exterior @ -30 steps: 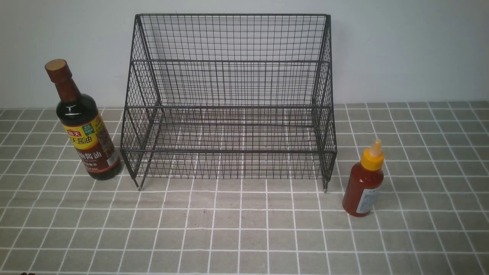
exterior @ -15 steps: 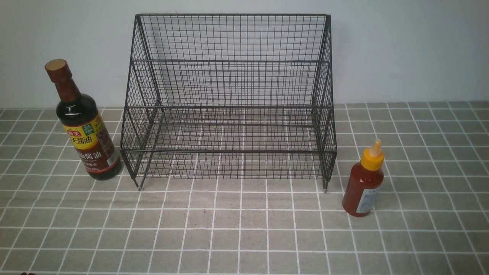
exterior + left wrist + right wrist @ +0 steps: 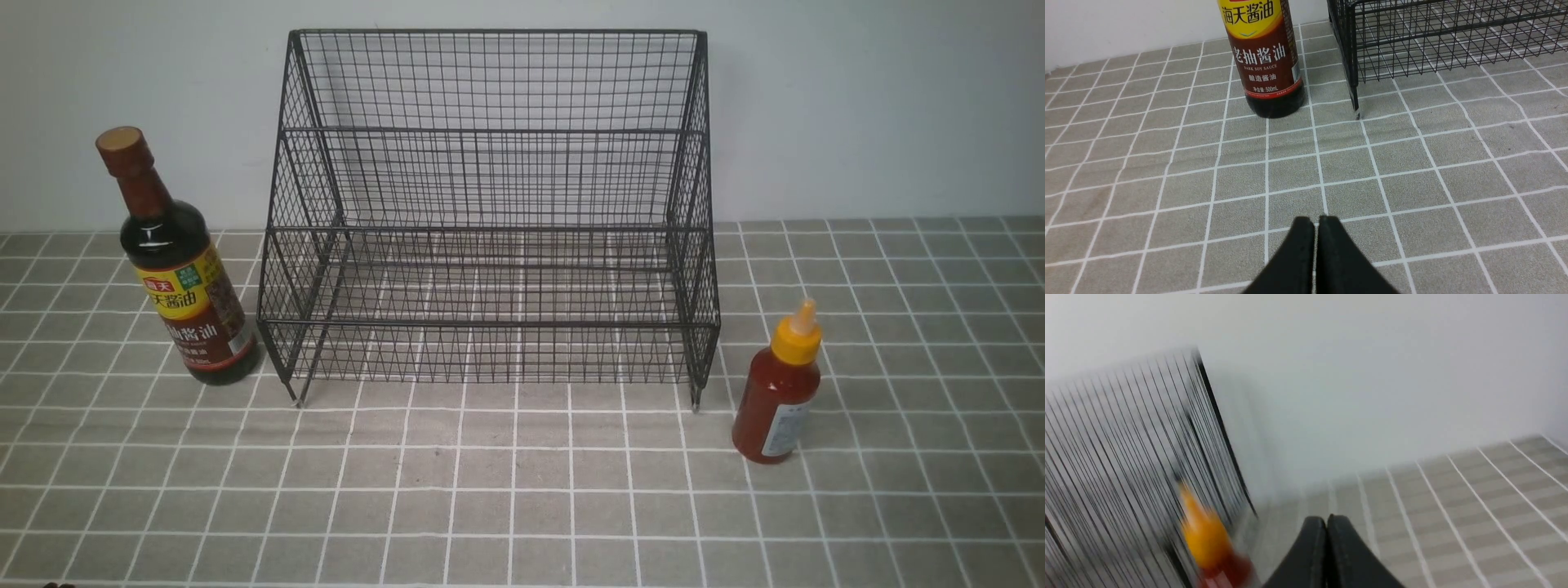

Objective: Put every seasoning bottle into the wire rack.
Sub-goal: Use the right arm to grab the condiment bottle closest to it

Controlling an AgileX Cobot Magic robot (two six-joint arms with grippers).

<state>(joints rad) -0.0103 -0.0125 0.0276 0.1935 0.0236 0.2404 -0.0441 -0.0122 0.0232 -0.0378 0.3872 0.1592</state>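
Observation:
The black wire rack (image 3: 490, 204) stands against the back wall, holding nothing. A tall dark soy-sauce bottle (image 3: 180, 269) with a brown cap is upright just left of it. Right of the rack's front leg stands a red squeeze bottle (image 3: 775, 392) with a yellow nozzle. Neither arm shows in the front view. In the left wrist view my left gripper (image 3: 1316, 220) is shut and holds nothing, low over the tiles well short of the soy-sauce bottle (image 3: 1267, 61). The right wrist view is blurred; my right gripper (image 3: 1326, 518) is shut, the squeeze bottle (image 3: 1208, 539) off to one side.
A grey tiled cloth (image 3: 522, 490) with white lines covers the table. A plain pale wall (image 3: 857, 106) rises right behind the rack. The rack's corner leg (image 3: 1355, 110) stands close beside the soy-sauce bottle.

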